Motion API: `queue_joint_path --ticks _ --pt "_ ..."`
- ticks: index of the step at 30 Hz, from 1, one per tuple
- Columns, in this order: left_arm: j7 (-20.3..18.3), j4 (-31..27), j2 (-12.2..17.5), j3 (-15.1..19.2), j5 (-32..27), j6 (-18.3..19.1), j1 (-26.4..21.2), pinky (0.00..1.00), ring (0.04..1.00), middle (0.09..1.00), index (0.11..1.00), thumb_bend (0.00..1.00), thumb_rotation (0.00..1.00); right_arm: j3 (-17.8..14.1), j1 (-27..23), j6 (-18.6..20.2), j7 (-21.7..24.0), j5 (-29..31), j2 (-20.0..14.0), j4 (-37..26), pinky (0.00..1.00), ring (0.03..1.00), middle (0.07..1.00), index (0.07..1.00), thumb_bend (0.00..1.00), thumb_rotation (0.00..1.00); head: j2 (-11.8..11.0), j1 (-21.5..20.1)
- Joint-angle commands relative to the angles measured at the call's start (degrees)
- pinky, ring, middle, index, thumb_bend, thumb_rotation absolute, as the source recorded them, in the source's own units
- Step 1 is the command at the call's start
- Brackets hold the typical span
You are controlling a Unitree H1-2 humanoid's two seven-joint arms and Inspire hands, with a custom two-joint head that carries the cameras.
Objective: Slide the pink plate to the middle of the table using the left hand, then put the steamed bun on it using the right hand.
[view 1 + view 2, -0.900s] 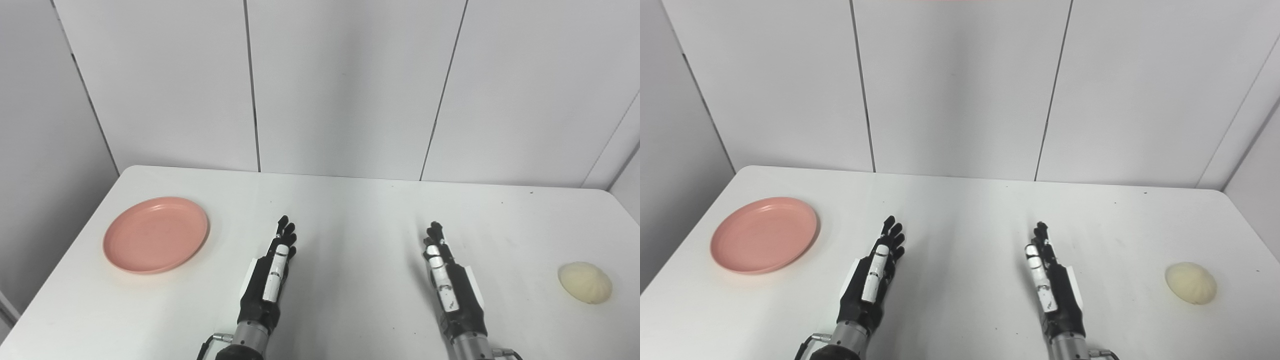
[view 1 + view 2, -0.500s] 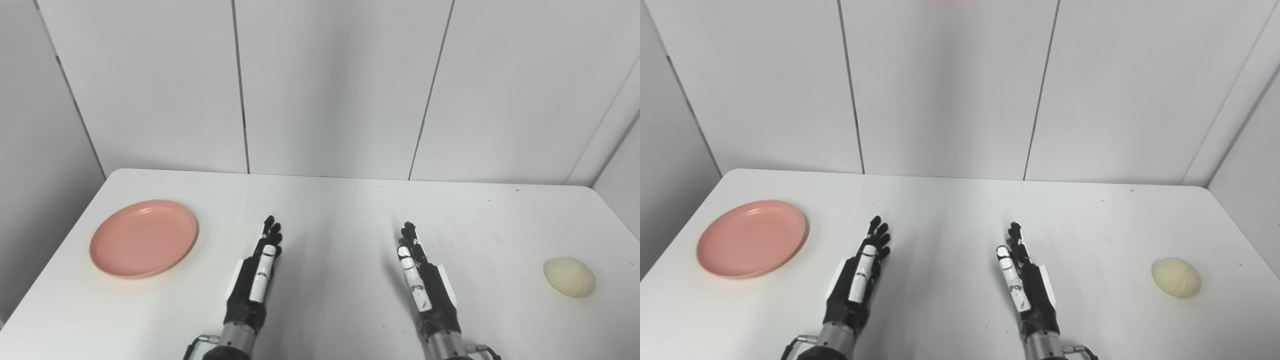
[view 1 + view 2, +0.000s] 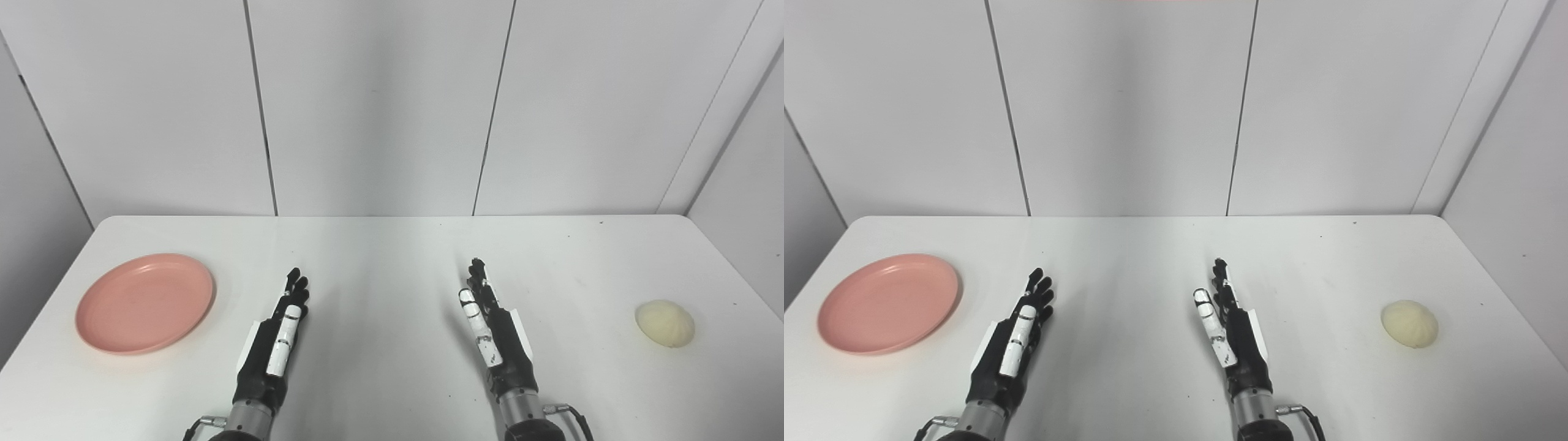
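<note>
A pink plate (image 3: pixel 145 302) lies flat on the white table (image 3: pixel 380 257) near its left edge, with nothing on it. A pale cream steamed bun (image 3: pixel 664 323) sits near the right edge. My left hand (image 3: pixel 275 346) rests low over the table's near middle, fingers stretched forward and holding nothing, well to the right of the plate. My right hand (image 3: pixel 493 334) is in the same pose, open and held edge-on, well to the left of the bun. The same hands show in the right eye view: left hand (image 3: pixel 1013 343), right hand (image 3: pixel 1231 334).
Grey panelled walls (image 3: pixel 380 104) close the table in at the back and on both sides. Bare white tabletop lies between the two hands and beyond their fingertips. A cable (image 3: pixel 572 416) runs from the right wrist.
The whole picture has shifted left and tilted, so the camera has moved. Both hands keep the same open pose; plate and bun stay where they were on the table.
</note>
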Motion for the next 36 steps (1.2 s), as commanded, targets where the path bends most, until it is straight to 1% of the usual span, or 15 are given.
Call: queue_joint_path --ticks 1,8,9,10,11,12,13,14,15,18,21,24,27,29,36 --pt "-0.5 0.6 -0.1 0.3 -1.1 0.3 1.7 1.00 1.000 1.000 1.000 0.53 1.00 -0.5 0.5 -3.1 -0.3 0.9 0.0 2.0 1.00 1.000 1.000 1.000 0.61 0.91 0.0 0.1" --pt "-0.4 1.8 -0.8 -0.1 -1.2 -1.0 1.5 1.00 1.000 1.000 1.000 0.53 1.00 -1.4 0.7 -3.2 0.5 3.3 -0.7 2.0 1.00 1.000 1.000 1.000 0.60 0.89 -1.2 3.8" --pt "-0.1 2.4 -1.3 -0.1 -1.1 -2.2 1.5 1.00 1.000 1.000 1.000 0.53 1.00 -1.5 0.9 -3.5 0.8 3.6 -1.0 2.1 1.00 1.000 1.000 1.000 0.60 0.89 -2.1 6.7" --pt "0.2 2.9 -1.6 0.0 -1.0 -3.0 1.5 1.00 1.000 1.000 1.000 0.52 1.00 -1.6 1.0 -3.7 0.9 3.9 -1.2 2.1 1.00 1.000 1.000 1.000 0.59 0.88 -2.1 6.7" --pt "0.9 3.8 -2.0 -0.1 -0.4 -4.5 1.2 1.00 1.000 1.000 1.000 0.52 1.00 -1.7 1.2 -4.2 1.5 4.5 -1.7 2.3 1.00 1.000 1.000 1.000 0.59 0.88 -3.2 10.1" --pt "1.4 4.5 -2.3 -0.2 0.1 -5.7 0.9 1.00 1.000 1.000 1.000 0.53 1.00 -1.7 1.3 -4.6 1.9 4.9 -2.1 2.5 1.00 1.000 1.000 1.000 0.58 0.89 -3.2 10.1" --pt "2.5 5.7 -2.3 -0.3 1.4 -7.3 0.1 1.00 1.000 1.000 1.000 0.54 1.00 -1.9 1.4 -5.5 2.5 5.7 -2.6 2.9 1.00 1.000 1.000 1.000 0.58 0.89 -4.5 13.7" --pt "3.2 6.6 -2.4 -0.3 2.3 -8.4 -0.4 1.00 1.000 1.000 1.000 0.56 0.99 -2.1 1.5 -6.2 2.9 6.4 -3.0 3.3 1.00 1.000 1.000 1.000 0.56 0.88 -4.7 14.2" --pt "4.4 7.9 -2.5 0.2 2.8 -9.7 -1.5 1.00 1.000 1.000 1.000 0.56 0.99 -2.4 1.4 -7.3 3.6 7.4 -3.4 4.3 1.00 1.000 1.000 1.000 0.55 0.88 -5.7 16.7" --pt "6.9 10.9 -2.9 1.6 3.2 -12.4 -4.1 1.00 1.000 1.000 1.000 0.60 1.00 -2.7 1.0 -9.1 4.4 8.4 -4.2 6.7 1.00 1.000 1.000 1.000 0.53 0.92 -6.7 18.9" --pt "10.4 14.0 -2.9 3.3 5.0 -15.3 -6.9 1.00 1.000 1.000 1.000 0.60 1.00 -3.2 1.3 -8.5 4.2 8.8 -4.8 6.9 1.00 1.000 1.000 1.000 0.58 0.93 -8.1 21.4" --pt "11.4 16.1 -1.8 5.5 3.8 -18.2 -10.5 1.00 1.000 1.000 1.000 0.59 1.00 -3.6 1.5 -7.8 4.8 9.6 -5.8 6.8 1.00 1.000 1.000 1.000 0.59 0.94 -8.9 23.1" --pt "13.2 14.2 -0.8 7.5 4.6 -17.1 -12.7 1.00 0.989 0.974 0.971 0.61 1.00 -3.6 1.9 -6.7 5.0 9.8 -6.5 6.2 1.00 1.000 1.000 1.000 0.56 0.96 -9.3 23.9" --pt "12.8 11.6 0.7 8.7 3.7 -15.6 -13.6 1.00 0.988 0.970 0.964 0.64 1.00 -3.6 2.1 -6.1 5.5 10.3 -6.9 5.7 1.00 1.000 1.000 1.000 0.54 0.97 -9.5 24.7" --pt "14.2 6.0 4.6 14.0 1.3 -13.0 -16.3 1.00 0.926 0.915 0.911 0.72 1.00 -3.7 2.7 -4.8 6.3 11.3 -7.7 4.2 1.00 1.000 1.000 1.000 0.53 0.97 -9.6 25.3"
